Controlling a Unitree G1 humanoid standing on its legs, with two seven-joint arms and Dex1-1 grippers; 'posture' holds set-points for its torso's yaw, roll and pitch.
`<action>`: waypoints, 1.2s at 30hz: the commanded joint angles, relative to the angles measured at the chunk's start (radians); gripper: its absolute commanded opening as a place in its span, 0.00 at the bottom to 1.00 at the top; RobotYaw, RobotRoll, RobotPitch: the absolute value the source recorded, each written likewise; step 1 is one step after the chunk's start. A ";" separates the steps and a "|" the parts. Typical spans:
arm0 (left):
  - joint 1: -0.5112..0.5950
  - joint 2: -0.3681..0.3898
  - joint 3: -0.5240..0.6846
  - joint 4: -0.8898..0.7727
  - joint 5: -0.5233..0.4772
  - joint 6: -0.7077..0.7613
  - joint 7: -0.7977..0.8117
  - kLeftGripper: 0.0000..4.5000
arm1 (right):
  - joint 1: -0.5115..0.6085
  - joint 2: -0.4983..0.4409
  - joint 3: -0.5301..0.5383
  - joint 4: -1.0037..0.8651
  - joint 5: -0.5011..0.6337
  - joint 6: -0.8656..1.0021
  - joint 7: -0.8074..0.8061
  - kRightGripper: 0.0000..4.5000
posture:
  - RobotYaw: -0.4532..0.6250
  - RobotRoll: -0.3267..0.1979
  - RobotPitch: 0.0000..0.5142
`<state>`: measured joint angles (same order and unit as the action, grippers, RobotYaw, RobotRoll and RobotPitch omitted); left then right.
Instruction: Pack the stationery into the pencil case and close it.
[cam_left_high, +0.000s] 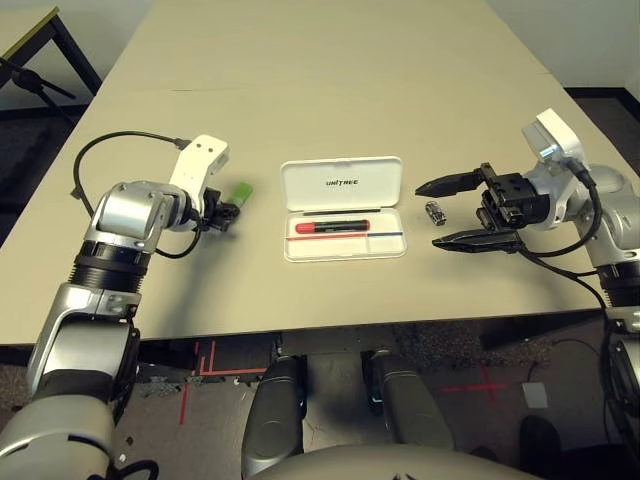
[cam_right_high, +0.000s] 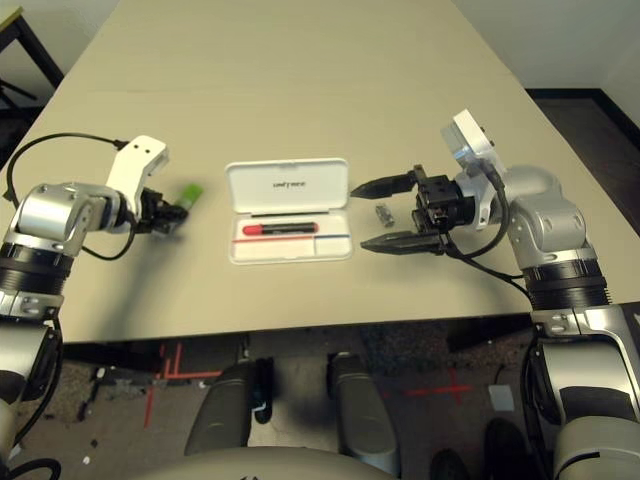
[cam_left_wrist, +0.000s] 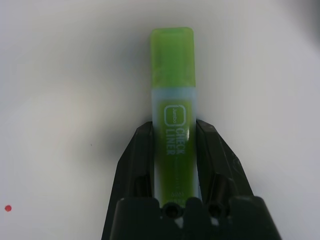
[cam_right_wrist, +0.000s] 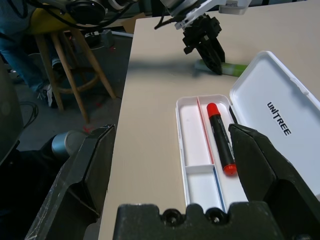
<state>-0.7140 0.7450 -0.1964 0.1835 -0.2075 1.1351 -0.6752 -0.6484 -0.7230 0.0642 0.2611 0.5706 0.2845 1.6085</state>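
Marker in case; bar left, metal piece right.

Bare table beyond the open pencil case (lid raised), tiny metal piece beside it

Table: smooth matt beige top, laminate look. Pencil case: white hard plastic, smooth, slight sheen; black lettering printed on lid. Red marker: glossy plastic. Green highlighter: translucent glossy plastic cap, printed label on barrel. Small piece: shiny metal. Gripper fingers: matt black plastic. Forearm: brushed silver metal. Stool, upper left of right wrist view: bare wood legs.
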 joint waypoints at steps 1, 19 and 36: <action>0.041 0.080 -0.036 -0.110 -0.019 0.010 -0.087 0.24 | -0.018 0.010 0.005 0.029 0.001 -0.015 0.006 1.00 | 0.45 0.62 0.32; 0.313 0.391 0.013 -0.532 -0.054 -0.356 -0.395 0.24 | -0.062 0.045 0.053 0.058 0.046 -0.008 0.006 1.00 | 0.51 0.62 0.31; 0.094 0.205 -0.183 -0.500 0.005 -0.438 -0.495 0.24 | -0.003 0.036 -0.028 -0.040 0.056 0.068 -0.013 1.00 | 0.44 0.62 0.30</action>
<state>-0.6052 0.9632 -0.3522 -0.3331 -0.2256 0.7283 -1.1519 -0.6686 -0.6772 0.0587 0.2514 0.6246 0.3409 1.6039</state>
